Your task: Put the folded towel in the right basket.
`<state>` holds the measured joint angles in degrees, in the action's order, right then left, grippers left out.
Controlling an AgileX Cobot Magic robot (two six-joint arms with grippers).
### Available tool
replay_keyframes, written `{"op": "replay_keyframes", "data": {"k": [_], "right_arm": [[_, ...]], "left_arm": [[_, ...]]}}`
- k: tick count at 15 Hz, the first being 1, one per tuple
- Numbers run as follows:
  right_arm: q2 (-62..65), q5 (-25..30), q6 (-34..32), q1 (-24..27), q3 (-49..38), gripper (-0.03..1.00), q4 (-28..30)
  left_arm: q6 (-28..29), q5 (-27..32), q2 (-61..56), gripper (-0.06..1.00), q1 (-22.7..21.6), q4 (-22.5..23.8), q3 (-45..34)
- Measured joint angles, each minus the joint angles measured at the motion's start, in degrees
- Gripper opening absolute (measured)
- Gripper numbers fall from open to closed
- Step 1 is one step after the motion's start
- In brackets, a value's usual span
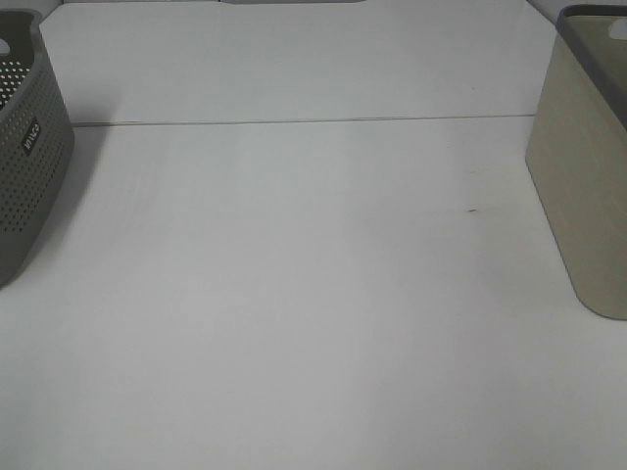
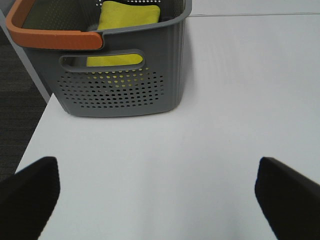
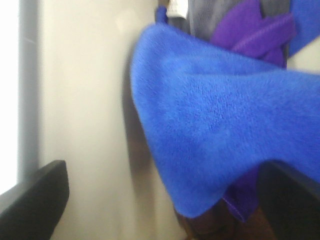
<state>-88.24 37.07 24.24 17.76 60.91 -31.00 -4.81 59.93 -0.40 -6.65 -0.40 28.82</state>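
The blue towel (image 3: 215, 125) fills the right wrist view, close to the camera, against the beige inner wall of the right basket (image 3: 85, 100). It lies over a purple cloth (image 3: 250, 30). My right gripper (image 3: 162, 205) has its fingers wide apart, and the towel's edge overlaps one fingertip (image 3: 295, 195). The right basket (image 1: 588, 186) stands at the right edge of the exterior high view, which shows neither gripper. My left gripper (image 2: 157, 200) is open and empty over the table, facing the grey basket (image 2: 120, 85).
The grey perforated basket (image 1: 24, 157) with an orange handle (image 2: 50, 37) stands at the table's left edge and holds a yellow towel (image 2: 127, 15). The white table (image 1: 313, 294) has a seam across its far part. The table's left edge drops to dark floor (image 2: 20, 115).
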Motion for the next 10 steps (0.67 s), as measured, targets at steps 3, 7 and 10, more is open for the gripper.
{"op": "replay_keyframes", "data": {"k": [3,7,10], "right_arm": [[8.14,1.72,-1.09,0.0,0.0,0.97,-0.06],[18.79,6.47,-1.26,0.0,0.0,0.97,-2.23],[26.41,13.01,-1.38,0.0,0.0,0.97,-1.49]], "left_arm": [[0.0,0.0,0.0,0.99,0.0,0.0,0.0],[0.0,0.0,0.0,0.99,0.0,0.0,0.0],[0.0,0.0,0.0,0.99,0.0,0.0,0.0]]}}
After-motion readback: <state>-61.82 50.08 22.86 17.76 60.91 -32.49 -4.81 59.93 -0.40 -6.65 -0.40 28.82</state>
